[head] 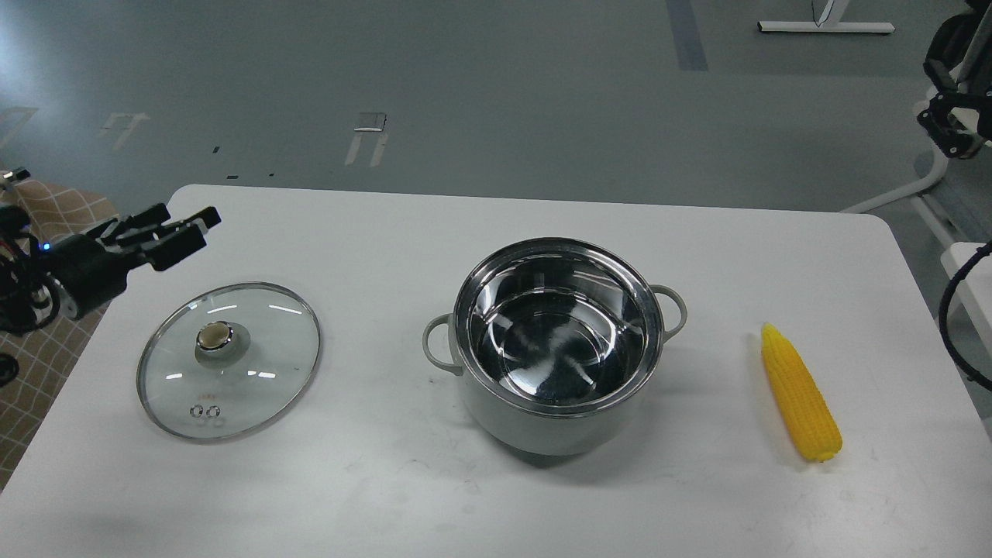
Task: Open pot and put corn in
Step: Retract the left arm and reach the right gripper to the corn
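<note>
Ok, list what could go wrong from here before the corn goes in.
1. The corn lies near the table's right edge; a clumsy grasp could roll it off.
2. The corn looks about as long as the pot is wide, so it may catch on the rim.
3. The left gripper hovers near the lid and could bump it.

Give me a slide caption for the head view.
Pot open on the table, lid laid left, corn waiting right, left hand empty near the lid.
</note>
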Controlling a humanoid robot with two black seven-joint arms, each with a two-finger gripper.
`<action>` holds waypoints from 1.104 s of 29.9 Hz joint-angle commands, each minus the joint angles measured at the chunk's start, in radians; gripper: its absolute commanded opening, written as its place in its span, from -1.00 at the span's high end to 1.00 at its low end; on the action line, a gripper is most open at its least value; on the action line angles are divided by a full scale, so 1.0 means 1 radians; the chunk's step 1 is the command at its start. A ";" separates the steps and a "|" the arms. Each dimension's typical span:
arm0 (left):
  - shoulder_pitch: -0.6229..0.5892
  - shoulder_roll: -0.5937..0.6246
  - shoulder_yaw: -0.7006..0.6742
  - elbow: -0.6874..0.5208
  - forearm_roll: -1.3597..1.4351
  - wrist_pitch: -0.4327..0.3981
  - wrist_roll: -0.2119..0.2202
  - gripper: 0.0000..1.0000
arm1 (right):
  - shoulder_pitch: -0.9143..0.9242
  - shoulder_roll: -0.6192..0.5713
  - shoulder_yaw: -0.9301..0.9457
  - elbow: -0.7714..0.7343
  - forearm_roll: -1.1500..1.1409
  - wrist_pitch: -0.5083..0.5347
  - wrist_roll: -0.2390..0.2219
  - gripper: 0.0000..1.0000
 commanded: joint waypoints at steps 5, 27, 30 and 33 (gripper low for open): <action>-0.265 -0.052 -0.010 0.067 -0.654 -0.109 -0.014 -0.82 | -0.094 -0.138 -0.016 0.184 -0.287 0.000 0.000 -1.00; -0.500 -0.514 -0.159 0.452 -1.053 -0.318 -0.007 -0.95 | -0.397 -0.197 -0.289 0.482 -1.192 0.000 0.038 -0.99; -0.495 -0.522 -0.147 0.450 -1.047 -0.313 0.001 -0.95 | -0.424 -0.148 -0.335 0.477 -1.266 0.000 0.040 -0.97; -0.494 -0.524 -0.145 0.447 -1.047 -0.315 0.001 -0.95 | -0.423 -0.118 -0.381 0.437 -1.312 0.000 0.038 -0.87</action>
